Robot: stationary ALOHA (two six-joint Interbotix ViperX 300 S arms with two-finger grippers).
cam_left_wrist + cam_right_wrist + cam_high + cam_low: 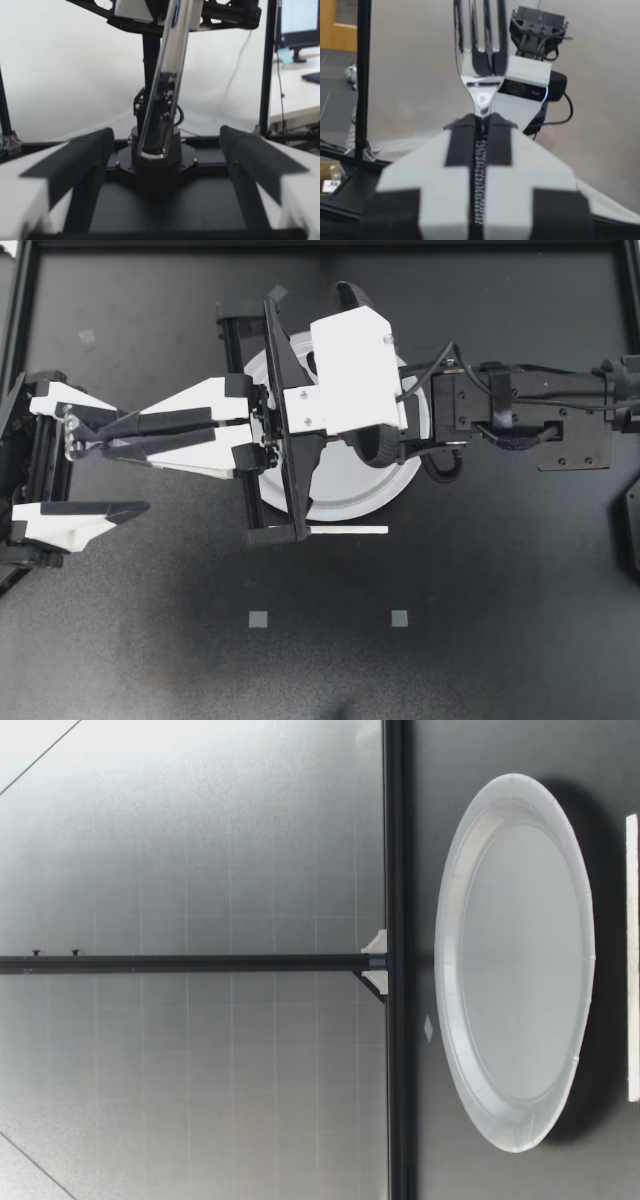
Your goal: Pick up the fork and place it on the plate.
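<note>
Your right gripper (88, 438) has its jaws clenched on the fork (479, 75), with the tines sticking out ahead of them. Your left gripper (125, 458) has its jaws released and wide apart; the fork's handle shows between them, touching neither. The plate (345, 495) lies on the counter (320, 660), well behind the right jaws.

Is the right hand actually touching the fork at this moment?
Touching. My right hand is shut on the fork: the right wrist view shows both fingers pressing its neck from two sides.
</note>
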